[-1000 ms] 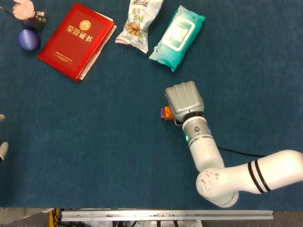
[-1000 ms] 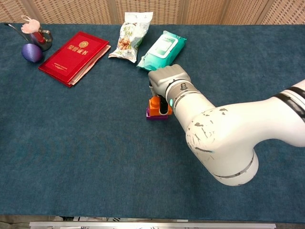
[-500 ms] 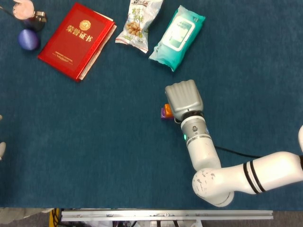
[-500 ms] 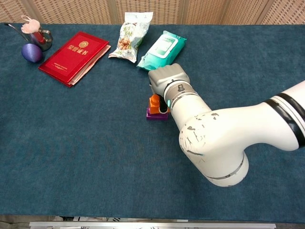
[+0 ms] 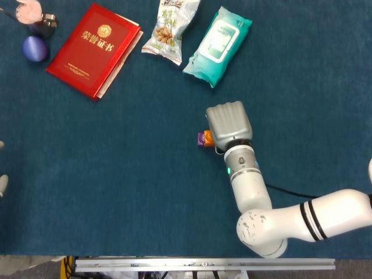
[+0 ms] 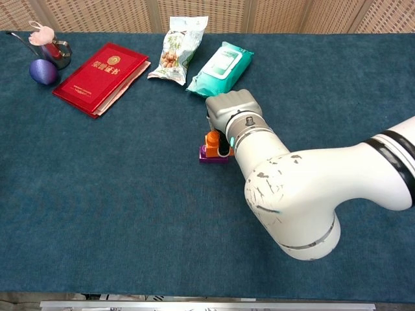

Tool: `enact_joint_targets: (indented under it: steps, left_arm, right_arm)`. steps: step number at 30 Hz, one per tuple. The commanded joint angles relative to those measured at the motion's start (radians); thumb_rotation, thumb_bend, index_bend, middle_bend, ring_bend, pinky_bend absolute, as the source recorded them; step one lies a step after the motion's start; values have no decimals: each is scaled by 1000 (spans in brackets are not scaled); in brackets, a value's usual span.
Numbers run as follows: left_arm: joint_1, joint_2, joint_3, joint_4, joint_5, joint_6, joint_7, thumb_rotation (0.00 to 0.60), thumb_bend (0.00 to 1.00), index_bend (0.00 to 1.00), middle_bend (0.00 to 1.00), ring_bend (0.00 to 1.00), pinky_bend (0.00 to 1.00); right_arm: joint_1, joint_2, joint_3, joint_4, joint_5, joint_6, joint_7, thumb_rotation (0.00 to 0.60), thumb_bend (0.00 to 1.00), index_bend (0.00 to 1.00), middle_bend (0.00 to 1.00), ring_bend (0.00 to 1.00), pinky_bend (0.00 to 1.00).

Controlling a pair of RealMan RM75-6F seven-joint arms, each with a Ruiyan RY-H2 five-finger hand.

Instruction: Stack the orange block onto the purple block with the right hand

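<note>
Robot hand (image 6: pixel 232 115) — closed around orange block (image 6: pixel 211 140) atop purple block (image 6: pixel 209 155)

A table (image 6: pixel 97 214) covered in dark blue-green cloth is seen under even light, edged in front by a metal rail (image 5: pixel 203 264) and backed by woven tan panels (image 6: pixel 104 14).

I get bright, even overhead light in both views, with only a thin soft shadow under the right hand (image 6: pixel 228 110) and faint sheen on the white arm (image 6: pixel 305 194) near me. Both pictures are sharp across the blue table (image 5: pixel 116 174), and I see no glare or blur.
</note>
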Motion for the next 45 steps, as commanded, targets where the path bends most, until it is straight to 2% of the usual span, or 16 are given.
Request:
enact_joint_targets:
  steps: [1, 45]
  left_arm:
    - [-2, 0, 0, 0, 0, -2, 0, 600, 292, 284, 263, 200, 100]
    - [7, 5, 3, 22, -3, 9, -34, 600, 292, 284, 263, 199, 100]
  right_arm:
    - [-4, -2, 1, -3, -2, 3, 2, 600, 200, 645, 906, 941, 1000]
    - [-15, -72, 39, 70, -23, -4, -38, 600, 200, 645, 906, 941, 1000]
